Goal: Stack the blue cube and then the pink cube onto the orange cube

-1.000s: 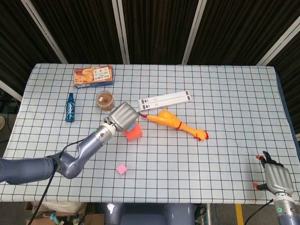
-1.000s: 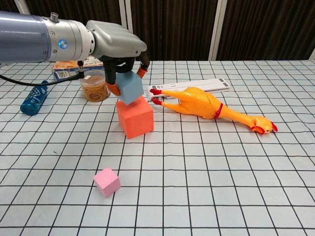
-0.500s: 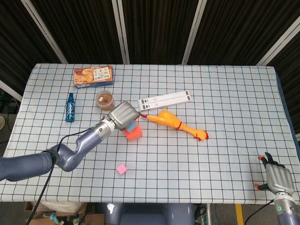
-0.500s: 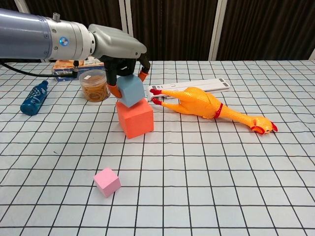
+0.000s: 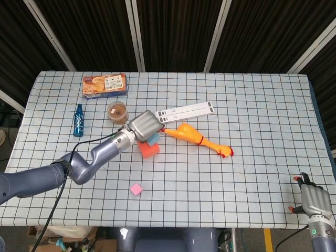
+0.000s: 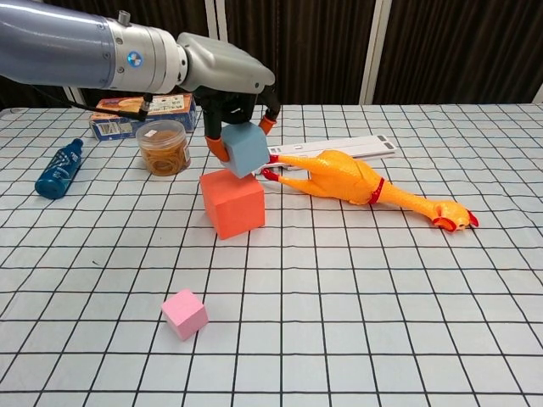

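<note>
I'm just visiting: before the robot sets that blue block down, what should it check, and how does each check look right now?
1. Left hand grips blue cube: ok.
2. Blue cube centred over orange cube: not ok, it sits toward the right rear edge.
3. Blue cube level: not ok, tilted.
4. Orange cube's top bare: ok.
5. Pink cube free for later: ok.
6. Rubber chicken clear of the stack: cannot tell, its feet lie close.

- The left hand point(image 6: 233, 85) holds the blue cube point(image 6: 247, 149) just above the orange cube point(image 6: 232, 203), centre-left of the frame.
- The pink cube point(image 6: 184, 313) lies lower left.
- The rubber chicken point(image 6: 361, 186) lies right of the cubes.
- The jar point(image 6: 164, 147) stands at their left.
</note>
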Robot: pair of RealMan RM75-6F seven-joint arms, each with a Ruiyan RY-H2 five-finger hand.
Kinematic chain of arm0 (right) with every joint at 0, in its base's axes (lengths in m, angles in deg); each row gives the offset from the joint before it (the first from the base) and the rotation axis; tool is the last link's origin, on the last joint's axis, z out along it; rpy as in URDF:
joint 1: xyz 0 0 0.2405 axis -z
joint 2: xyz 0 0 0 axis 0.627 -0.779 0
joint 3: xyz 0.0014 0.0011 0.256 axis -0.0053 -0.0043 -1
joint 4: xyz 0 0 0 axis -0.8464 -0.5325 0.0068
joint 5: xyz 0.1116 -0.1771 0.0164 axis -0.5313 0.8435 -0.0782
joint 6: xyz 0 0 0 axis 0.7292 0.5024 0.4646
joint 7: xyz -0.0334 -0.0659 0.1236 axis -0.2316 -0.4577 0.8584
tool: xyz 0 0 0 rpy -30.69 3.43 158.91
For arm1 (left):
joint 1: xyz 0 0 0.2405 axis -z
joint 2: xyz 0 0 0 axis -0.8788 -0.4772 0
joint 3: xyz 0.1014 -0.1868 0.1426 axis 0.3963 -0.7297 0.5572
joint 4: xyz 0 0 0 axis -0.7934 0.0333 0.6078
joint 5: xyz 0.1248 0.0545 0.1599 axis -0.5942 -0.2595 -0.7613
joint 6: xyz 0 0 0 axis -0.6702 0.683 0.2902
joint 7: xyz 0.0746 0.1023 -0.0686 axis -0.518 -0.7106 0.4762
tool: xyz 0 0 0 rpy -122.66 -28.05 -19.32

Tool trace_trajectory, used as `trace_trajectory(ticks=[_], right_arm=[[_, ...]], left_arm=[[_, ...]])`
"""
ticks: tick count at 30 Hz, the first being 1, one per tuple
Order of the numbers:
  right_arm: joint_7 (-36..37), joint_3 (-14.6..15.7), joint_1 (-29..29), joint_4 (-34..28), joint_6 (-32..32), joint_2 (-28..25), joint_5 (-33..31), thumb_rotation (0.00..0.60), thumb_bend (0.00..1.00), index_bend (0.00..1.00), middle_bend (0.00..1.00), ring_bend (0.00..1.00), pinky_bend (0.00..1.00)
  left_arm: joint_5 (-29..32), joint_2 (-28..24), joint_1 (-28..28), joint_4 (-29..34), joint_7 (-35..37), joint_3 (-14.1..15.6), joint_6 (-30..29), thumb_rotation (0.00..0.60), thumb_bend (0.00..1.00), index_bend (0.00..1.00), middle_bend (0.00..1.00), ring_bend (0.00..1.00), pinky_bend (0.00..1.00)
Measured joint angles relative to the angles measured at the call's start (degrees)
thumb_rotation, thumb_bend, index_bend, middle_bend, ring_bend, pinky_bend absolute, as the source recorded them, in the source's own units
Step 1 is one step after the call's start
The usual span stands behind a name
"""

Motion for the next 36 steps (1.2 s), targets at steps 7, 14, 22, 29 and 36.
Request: trace_trajectory(ticks=[7, 14, 22, 29, 36], right_arm=[[0.80, -0.07, -0.01, 0.10, 0.21, -0.40, -0.20, 0.600, 0.12, 0.21, 0.07, 0.24, 0.26], [1.51, 0.05, 0.20, -0.19, 0.09, -1.00, -0.07, 0.600, 0.12, 0.21, 0.07, 0.24, 0.26], [1.38, 0.20, 0.21, 0.18, 0.11, -0.76, -0.49, 0.600, 0.12, 0.21, 0.07, 0.24, 0.26], [1.02, 0.19, -0.02, 0.24, 0.22, -0.53, -0.90, 0.600, 0.12, 0.21, 0.07, 0.24, 0.26], [0.95, 0.19, -0.15, 0.38, 0.41, -0.49, -1.31, 0.600, 0.12, 0.21, 0.07, 0.24, 0.26]], left_arm=[[-0.85, -1.20, 1.44, 2.57, -0.11, 0.10, 1.97, 0.600, 0.32, 0.72, 0.70, 0.74, 1.00], [0.83, -2.38, 2.45, 4.76, -3.12, 1.16, 2.68, 0.600, 0.32, 0.72, 0.70, 0.74, 1.00], [2.68, -3.01, 2.60, 4.61, -5.22, 2.56, 1.89, 0.600, 0.32, 0.72, 0.70, 0.74, 1.00], [2.04, -1.86, 2.48, 3.19, -4.69, 2.93, 1.41, 0.600, 0.32, 0.72, 0.70, 0.74, 1.00], [0.58, -1.37, 2.25, 2.91, -3.34, 2.66, 0.70, 0.600, 0.32, 0.72, 0.70, 0.74, 1.00]])
